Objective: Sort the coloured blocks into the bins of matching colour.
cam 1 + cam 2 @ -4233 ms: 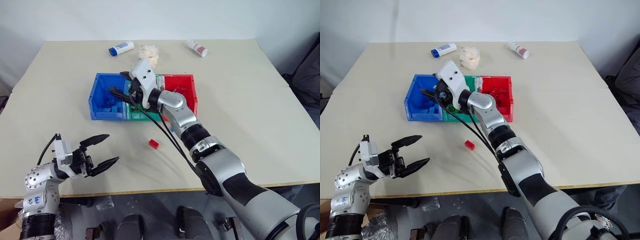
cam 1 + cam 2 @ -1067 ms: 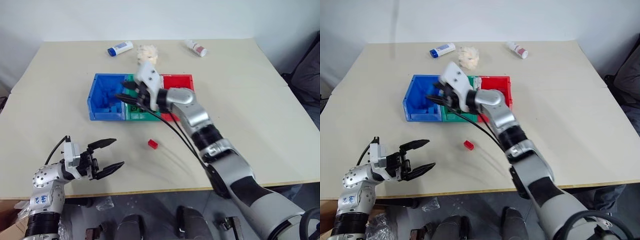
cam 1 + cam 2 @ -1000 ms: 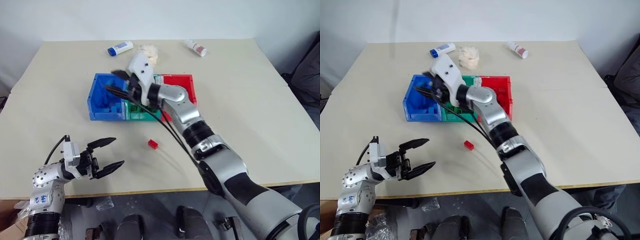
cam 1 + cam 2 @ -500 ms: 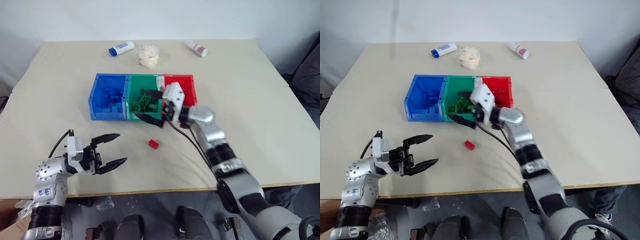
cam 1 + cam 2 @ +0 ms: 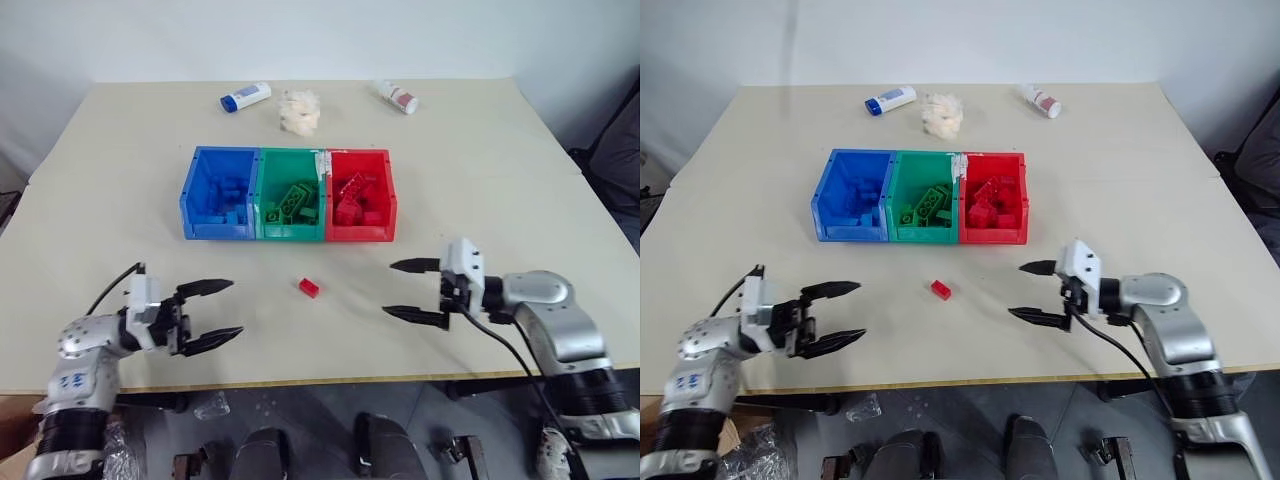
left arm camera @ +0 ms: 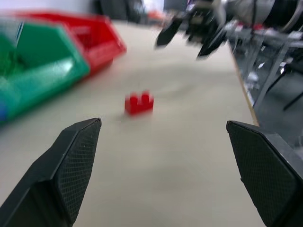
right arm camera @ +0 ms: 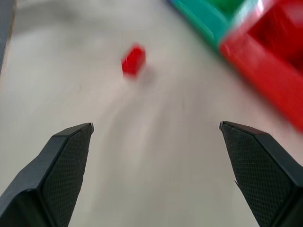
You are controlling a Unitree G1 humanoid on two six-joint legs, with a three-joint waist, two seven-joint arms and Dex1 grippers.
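Centrally, one red block (image 5: 308, 288) lying loose on the table (image 5: 520, 180) just below the bins (image 5: 288, 194), other blocks sitting sorted inside them, left gripper (image 5: 213, 313) hovering lower left with jaws spread and empty, right gripper (image 5: 414, 291) hovering lower right, likewise spread and empty.

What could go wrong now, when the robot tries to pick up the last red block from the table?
The red block is small and lies loose on the table, so closing jaws may push it away. Both the left gripper and the right gripper stand open facing it; if both reach, they may collide. It may also land in the adjoining green bin instead of the red bin.
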